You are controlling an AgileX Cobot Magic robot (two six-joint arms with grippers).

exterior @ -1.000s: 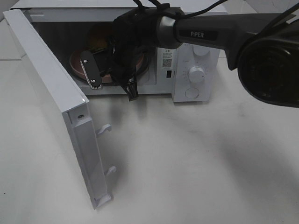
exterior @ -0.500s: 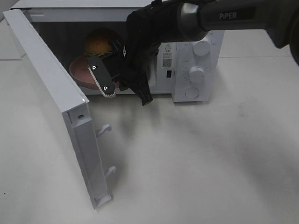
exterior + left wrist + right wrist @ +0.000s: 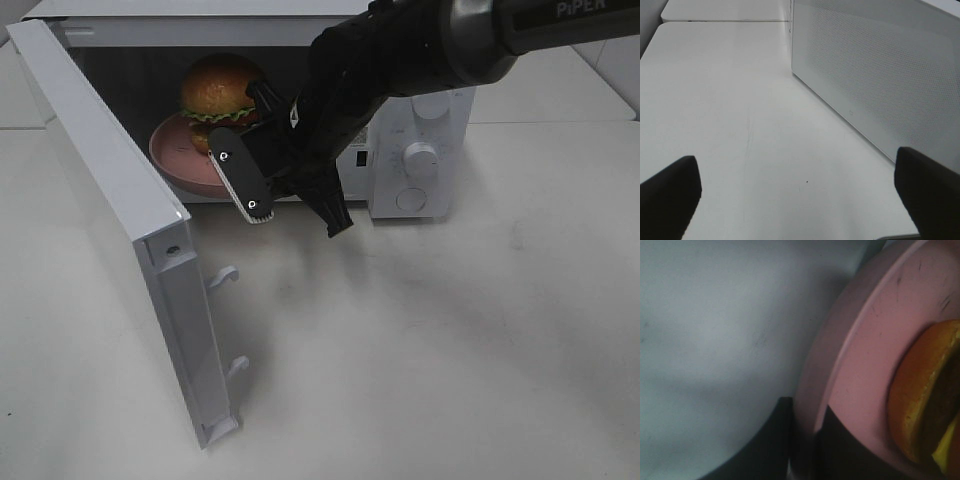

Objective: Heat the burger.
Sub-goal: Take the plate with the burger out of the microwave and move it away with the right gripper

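**Burger on pink plate, inside open microwave**

The burger (image 3: 220,88) is sitting on the pink plate (image 3: 175,155) inside the microwave (image 3: 420,150), whose door (image 3: 110,215) is standing wide. The right gripper (image 3: 805,437) is pinching the plate's rim between nearly closed fingers. The left gripper (image 3: 800,185) is hovering over the white table (image 3: 730,125) fully spread, gripping nothing.

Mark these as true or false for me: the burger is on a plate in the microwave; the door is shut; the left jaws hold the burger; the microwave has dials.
1. The burger sits on a pink plate inside the microwave. True.
2. The door is shut. False: it stands wide open.
3. The left jaws hold the burger. False: they are open and empty above the white table.
4. The microwave has round dials on its front. True.
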